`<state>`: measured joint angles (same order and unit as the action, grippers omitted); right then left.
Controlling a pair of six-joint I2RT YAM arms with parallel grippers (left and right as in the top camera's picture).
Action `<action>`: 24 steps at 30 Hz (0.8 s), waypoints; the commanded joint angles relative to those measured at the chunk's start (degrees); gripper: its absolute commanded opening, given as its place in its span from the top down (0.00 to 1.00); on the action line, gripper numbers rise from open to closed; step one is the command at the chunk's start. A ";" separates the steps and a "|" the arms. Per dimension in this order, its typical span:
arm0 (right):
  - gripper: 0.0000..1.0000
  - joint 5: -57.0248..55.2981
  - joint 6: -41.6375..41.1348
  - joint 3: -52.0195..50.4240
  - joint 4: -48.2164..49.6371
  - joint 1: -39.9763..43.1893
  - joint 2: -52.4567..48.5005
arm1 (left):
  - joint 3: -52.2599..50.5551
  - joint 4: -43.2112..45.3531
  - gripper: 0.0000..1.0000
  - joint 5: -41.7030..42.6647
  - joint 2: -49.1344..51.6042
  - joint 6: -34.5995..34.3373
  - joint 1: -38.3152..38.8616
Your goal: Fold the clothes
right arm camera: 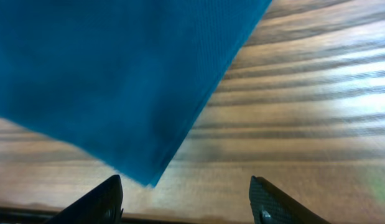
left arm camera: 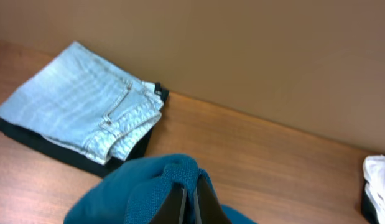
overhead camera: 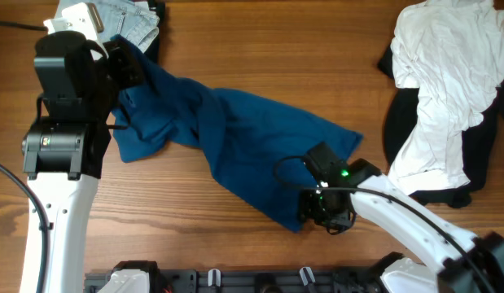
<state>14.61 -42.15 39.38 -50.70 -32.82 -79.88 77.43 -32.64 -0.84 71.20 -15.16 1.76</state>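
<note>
Large royal-blue soft fabric garment [overhead camera: 235,134] lies crumpled across the brown wooden desk [overhead camera: 260,49], running from far left to near centre. Left hand [left arm camera: 191,200] clenched on its far-left end, near folded pale denim jeans [left arm camera: 86,112]. Right hand [right arm camera: 192,199] partly open, fingers closing, above the garment's near corner.

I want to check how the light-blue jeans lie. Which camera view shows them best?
The left wrist view: there the jeans lie folded and almost whole on a dark garment. The overhead view shows only a part of them, at the top edge of the picture. The right wrist view shows nothing of them.
</note>
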 commanded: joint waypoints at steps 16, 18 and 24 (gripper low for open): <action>0.96 -13.38 6.32 17.57 -13.31 6.93 4.57 | 0.59 -2.19 0.96 -4.61 -1.81 1.33 -0.28; 0.96 -12.85 8.00 23.32 -20.90 10.32 10.34 | 0.59 -4.04 0.96 -5.53 -4.85 2.78 -0.28; 0.96 -6.75 6.67 29.40 -36.70 13.20 21.29 | 0.59 -14.67 0.96 -10.34 -12.44 2.73 -0.28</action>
<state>5.45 -34.41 67.31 -84.42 -19.92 -62.06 77.43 -44.01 -7.64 62.33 -13.58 1.76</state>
